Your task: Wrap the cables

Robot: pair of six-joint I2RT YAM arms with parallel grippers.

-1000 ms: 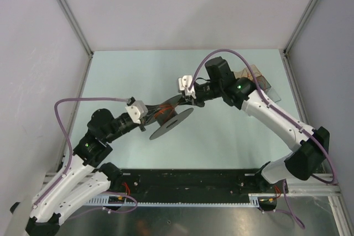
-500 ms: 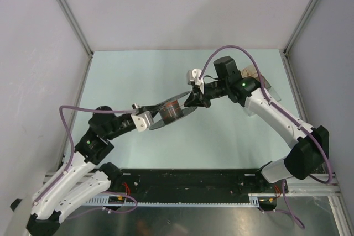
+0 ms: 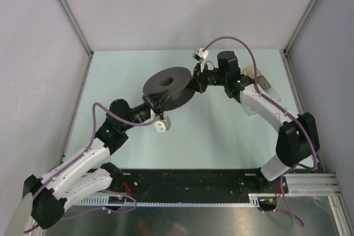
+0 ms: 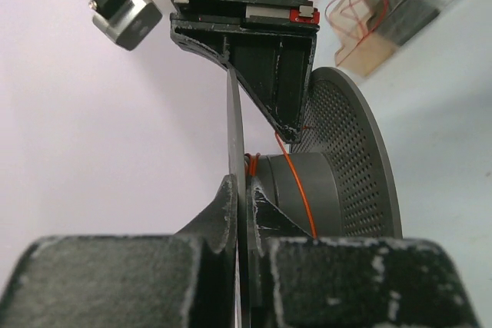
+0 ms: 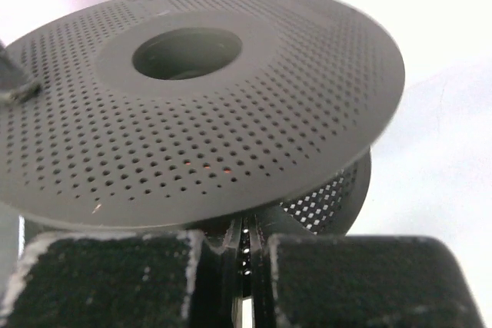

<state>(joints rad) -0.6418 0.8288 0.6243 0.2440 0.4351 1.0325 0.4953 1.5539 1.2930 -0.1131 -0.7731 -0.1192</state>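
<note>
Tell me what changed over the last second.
The spool moved toward the far side of the table and tipped from nearly edge-on to face the top camera. The left gripper and right gripper travelled with it, the left still shut on its rim, the right on the orange cable. The box at far right stayed put.

The pale green table [image 3: 221,131] carries a clear box [image 3: 259,75] with thin red cables [image 4: 350,17] near its far right corner

Pale green tabletop [image 3: 221,136] between plain lilac-grey walls [image 3: 182,9], aluminium corner posts [image 3: 67,12].
</note>
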